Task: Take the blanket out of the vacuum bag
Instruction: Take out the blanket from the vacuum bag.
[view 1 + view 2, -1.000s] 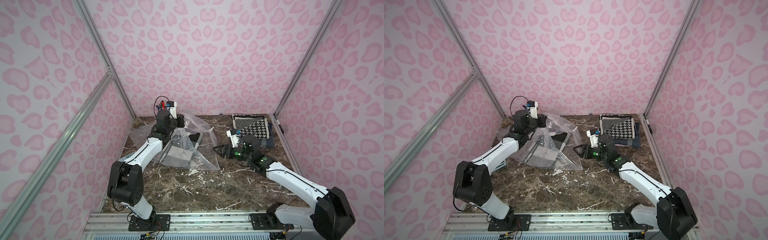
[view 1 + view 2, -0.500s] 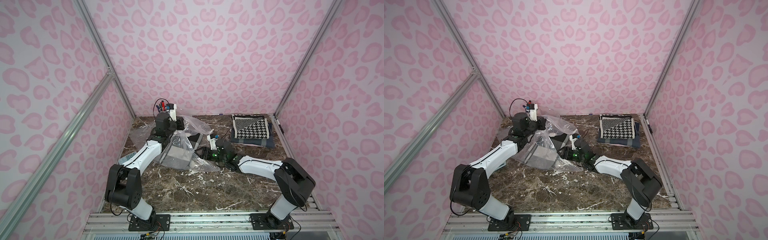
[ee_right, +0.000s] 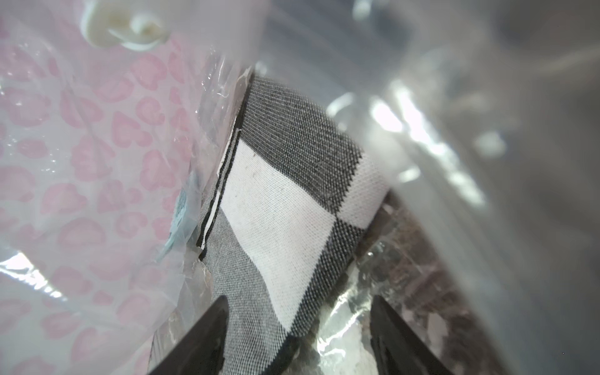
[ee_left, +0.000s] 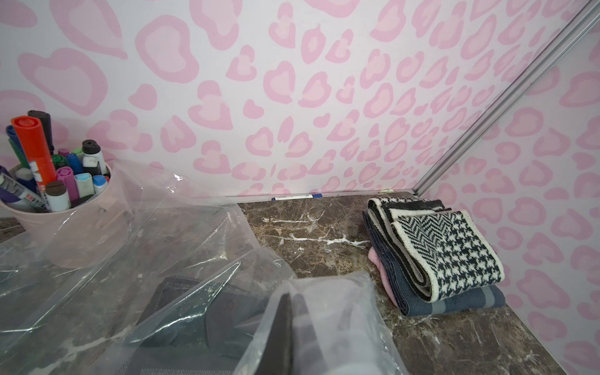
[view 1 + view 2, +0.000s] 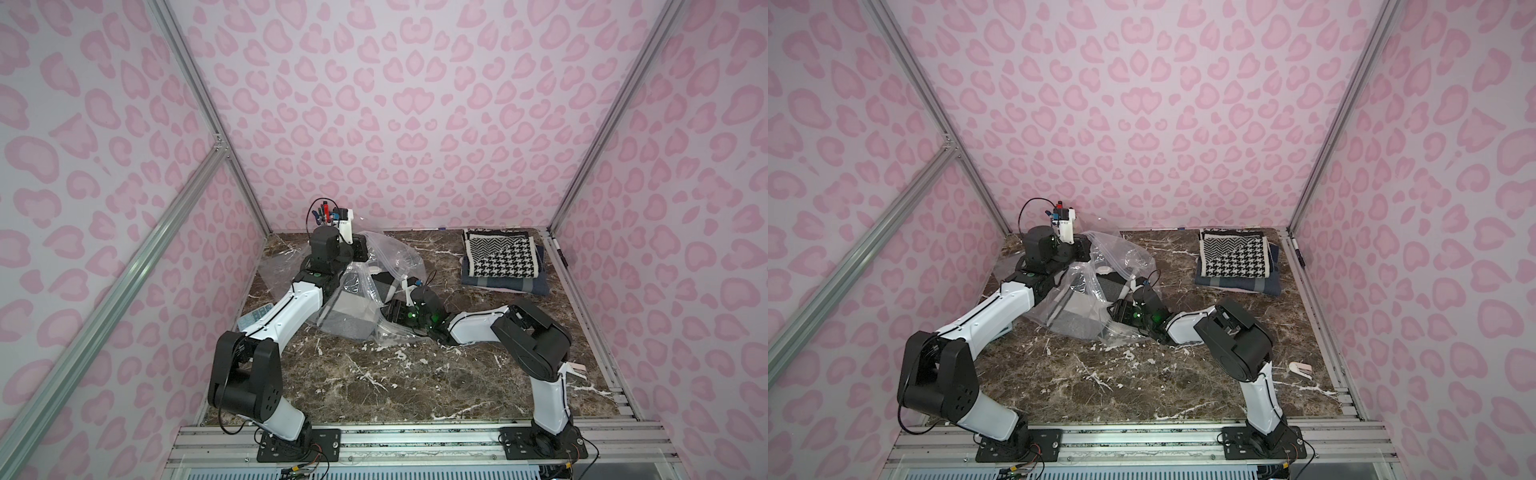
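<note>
Near the middle of the marble table (image 5: 374,386), a bit to the left in both top views, sits the vacuum bag (image 5: 397,259). It is big, clear and crinkly, and part of it stands up in a puffy heap. Its round white valve (image 3: 123,22) shows close up in the right wrist view.

The blanket (image 5: 353,313) is inside the bag. It is folded and has grey, white and black squares. You can see it right through the plastic in both top views.

The left gripper (image 5: 360,252) is up at the back of the bag, in the upper left part of the table. Its fingers (image 4: 283,324) are pressed together and they pinch the bag's plastic, which hangs over them in the left wrist view.

The right gripper (image 5: 388,311) lies low, just to the right of the blanket, poking into the bag's mouth. Its two black fingers (image 3: 207,337) are spread apart. A corner of the blanket (image 3: 292,201) sits between them, with clear plastic all around. I cannot tell if the fingers touch the cloth.

A stack of folded blankets (image 5: 503,259) rests at the upper right of the table, well apart from the bag. On top is a black and white one. A pink cup (image 4: 22,214) full of markers (image 4: 32,152) stands by the back wall, just behind the bag.
</note>
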### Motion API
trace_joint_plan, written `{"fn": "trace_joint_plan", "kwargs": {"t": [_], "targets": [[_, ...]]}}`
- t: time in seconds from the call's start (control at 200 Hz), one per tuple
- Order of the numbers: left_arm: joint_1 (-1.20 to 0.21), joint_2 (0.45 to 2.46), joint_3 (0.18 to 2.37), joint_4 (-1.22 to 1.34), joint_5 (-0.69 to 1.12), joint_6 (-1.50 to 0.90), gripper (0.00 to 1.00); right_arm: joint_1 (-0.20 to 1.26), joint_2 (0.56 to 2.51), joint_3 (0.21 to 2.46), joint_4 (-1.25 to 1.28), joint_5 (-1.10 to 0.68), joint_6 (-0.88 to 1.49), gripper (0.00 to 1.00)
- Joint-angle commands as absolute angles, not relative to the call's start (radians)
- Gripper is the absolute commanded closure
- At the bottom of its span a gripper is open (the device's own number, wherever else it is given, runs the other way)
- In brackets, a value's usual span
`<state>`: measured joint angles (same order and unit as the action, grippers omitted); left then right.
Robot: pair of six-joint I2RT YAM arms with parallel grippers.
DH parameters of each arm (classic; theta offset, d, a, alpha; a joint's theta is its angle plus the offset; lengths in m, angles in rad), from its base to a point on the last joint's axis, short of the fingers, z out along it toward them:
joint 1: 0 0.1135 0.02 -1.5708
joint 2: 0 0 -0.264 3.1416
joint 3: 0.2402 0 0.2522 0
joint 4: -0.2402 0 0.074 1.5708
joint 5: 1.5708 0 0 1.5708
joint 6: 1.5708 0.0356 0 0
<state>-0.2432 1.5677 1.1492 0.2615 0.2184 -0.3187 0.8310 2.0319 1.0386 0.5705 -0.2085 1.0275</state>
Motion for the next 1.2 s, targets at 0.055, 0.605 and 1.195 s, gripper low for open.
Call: {"fn": "trace_joint_plan", "kwargs": {"t": [0.055,0.605,1.195], "targets": [[-0.242,1.575,1.148,0.302,0.224,-0.333,0.96,0.831,2.084,1.09,0.564,-0.222,1.042,0.31],[-0.244,1.563,1.108,0.319,0.224,-0.342,0.96,0.809,2.145,1.232,0.466,-0.221,1.027,0.32],[-0.244,1.55,1.103,0.316,0.211,-0.334,0.96,0.831,2.182,1.314,0.391,-0.259,1.027,0.32]]}}
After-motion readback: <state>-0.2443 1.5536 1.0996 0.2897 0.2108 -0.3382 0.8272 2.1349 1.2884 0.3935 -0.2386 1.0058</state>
